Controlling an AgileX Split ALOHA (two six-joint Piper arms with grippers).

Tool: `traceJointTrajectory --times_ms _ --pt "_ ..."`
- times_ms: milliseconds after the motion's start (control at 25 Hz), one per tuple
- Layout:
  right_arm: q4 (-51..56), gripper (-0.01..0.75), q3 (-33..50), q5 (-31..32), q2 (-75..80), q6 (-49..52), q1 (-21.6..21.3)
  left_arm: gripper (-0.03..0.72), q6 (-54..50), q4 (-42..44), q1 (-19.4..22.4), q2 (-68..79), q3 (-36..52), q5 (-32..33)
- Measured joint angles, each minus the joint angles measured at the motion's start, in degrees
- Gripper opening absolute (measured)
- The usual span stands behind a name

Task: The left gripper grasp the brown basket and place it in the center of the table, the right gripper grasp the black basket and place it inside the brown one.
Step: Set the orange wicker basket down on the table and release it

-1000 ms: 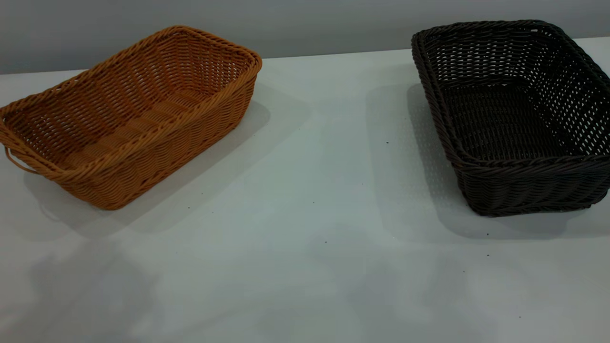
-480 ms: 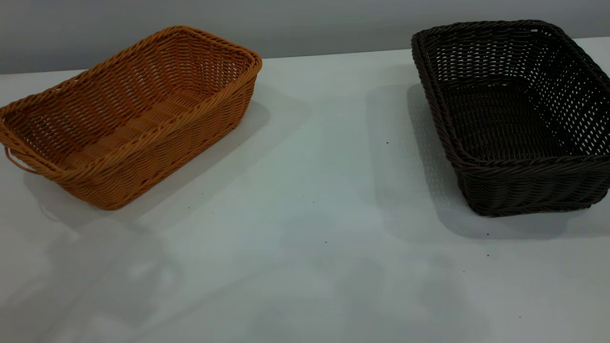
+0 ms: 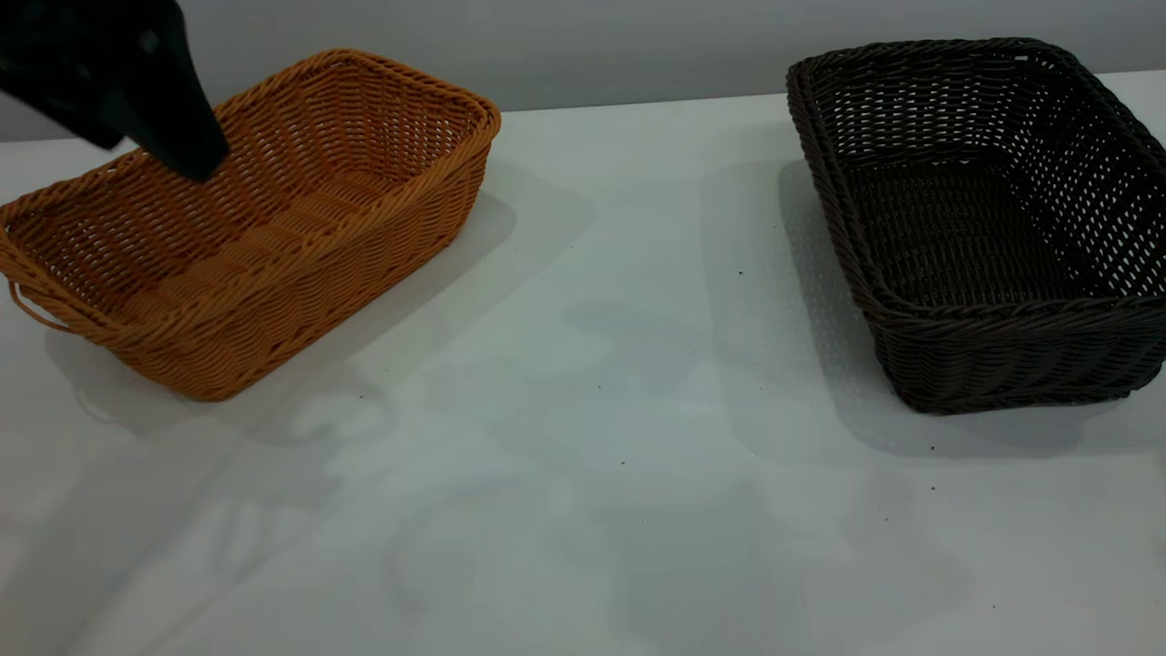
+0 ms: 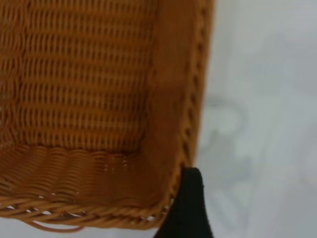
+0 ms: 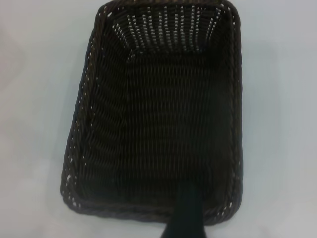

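Note:
The brown basket (image 3: 264, 228) sits at the table's (image 3: 601, 364) left, with its loop at the near-left end. My left gripper (image 3: 187, 150) hangs over the basket's far-left rim. The left wrist view shows the basket's inside (image 4: 89, 99) and one black finger (image 4: 185, 208) at its corner rim, with nothing against it, so the jaws stand open. The black basket (image 3: 975, 219) sits at the right. My right gripper is out of the exterior view. The right wrist view shows one finger (image 5: 185, 213) over the black basket's (image 5: 158, 109) short-end rim, also open.
A grey wall (image 3: 638, 46) runs behind the table's far edge. Arm shadows lie on the tabletop between and in front of the baskets. A few dark specks dot the surface.
My left gripper has come into the exterior view from the upper left, over the brown basket's far-left rim. The shadows on the table have shifted. Neither basket has moved.

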Motion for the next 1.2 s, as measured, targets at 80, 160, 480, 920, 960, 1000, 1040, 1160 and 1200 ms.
traceJointTrajectory --times_ms 80,160,480,920,960,1000,1040,1160,1200 --pt "0.0 0.581 0.0 -0.8 -0.1 0.0 0.0 0.563 -0.8 1.4 0.0 2.3 0.0 -1.6" --pt "0.0 0.581 0.0 -2.0 -0.1 0.0 0.0 0.563 -0.8 1.7 0.0 4.6 0.0 -3.8" --pt "0.1 0.581 0.0 -1.8 -0.1 0.0 0.0 0.563 -0.8 1.5 0.0 12.8 0.0 -11.8" --pt "0.5 0.581 0.0 -1.3 -0.1 -1.3 0.0 0.563 -0.6 0.6 -1.6 21.3 -1.9 -21.2" --pt "0.6 0.581 0.0 -1.3 -0.1 -1.3 0.0 0.563 -0.6 0.6 -1.6 22.2 -2.5 -21.0" --pt "0.6 0.581 0.0 -1.3 -0.1 -1.3 0.0 0.561 -0.6 0.6 -1.6 23.0 -3.1 -20.8" --pt "0.6 0.581 0.0 -1.3 -0.1 -1.3 0.0 0.554 -0.6 0.6 -1.6 23.7 -3.5 -20.4" --pt "0.8 0.581 0.0 -1.1 -0.1 -1.3 0.0 0.494 -0.3 0.7 -1.6 24.9 -4.0 -20.3" --pt "0.8 0.581 0.0 -1.0 -0.1 -1.3 0.0 0.466 -0.2 0.9 -1.6 25.2 -4.0 -20.4"
